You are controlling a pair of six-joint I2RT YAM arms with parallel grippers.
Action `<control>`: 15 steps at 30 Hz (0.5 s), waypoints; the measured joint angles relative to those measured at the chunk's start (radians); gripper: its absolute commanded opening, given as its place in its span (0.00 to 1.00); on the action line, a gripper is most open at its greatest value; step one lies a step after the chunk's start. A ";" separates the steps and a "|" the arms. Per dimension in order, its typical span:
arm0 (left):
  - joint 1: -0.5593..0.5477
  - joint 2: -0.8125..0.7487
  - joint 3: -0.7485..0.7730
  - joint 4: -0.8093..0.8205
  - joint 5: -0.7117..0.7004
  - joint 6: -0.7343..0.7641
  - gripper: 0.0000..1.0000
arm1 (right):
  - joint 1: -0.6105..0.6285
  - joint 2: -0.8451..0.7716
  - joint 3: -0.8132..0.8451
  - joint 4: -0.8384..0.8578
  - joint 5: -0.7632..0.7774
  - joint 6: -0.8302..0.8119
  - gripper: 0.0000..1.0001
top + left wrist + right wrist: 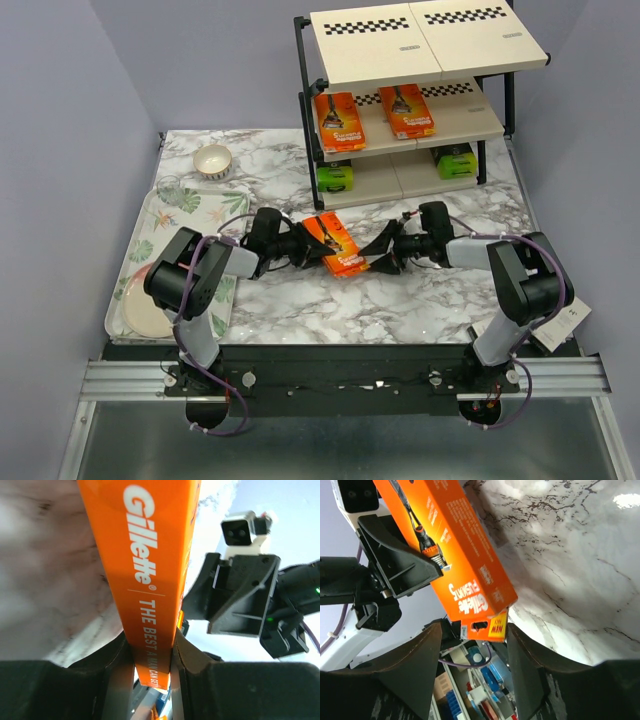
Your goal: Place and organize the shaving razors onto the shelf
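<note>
A marble table (300, 300) carries the shelf (430, 45) at its far right and a floral tray (165, 215) along its left side. In mid-table the left gripper (312, 246) pinches the edge of an orange pack (338, 250) and holds it tilted above the marble. The right gripper (383, 250) faces it from the right, jaws spread, with the pack's end between its fingers (420, 670) and a gap on one side. Two more orange packs (339, 121) lie on the shelf's middle tier, and two black packs (335, 178) with lime ends lie on the bottom tier. A small bowl (213, 161) sits far left.
</note>
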 measured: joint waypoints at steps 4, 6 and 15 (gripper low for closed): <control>0.000 -0.007 0.003 0.012 0.014 -0.008 0.23 | 0.000 0.000 0.000 0.006 -0.003 -0.001 0.63; -0.002 -0.010 0.006 0.019 0.019 -0.010 0.23 | 0.000 0.001 0.000 0.008 -0.003 -0.001 0.64; -0.020 -0.016 0.010 0.042 0.037 -0.029 0.24 | 0.000 0.031 0.000 0.035 -0.003 0.024 0.43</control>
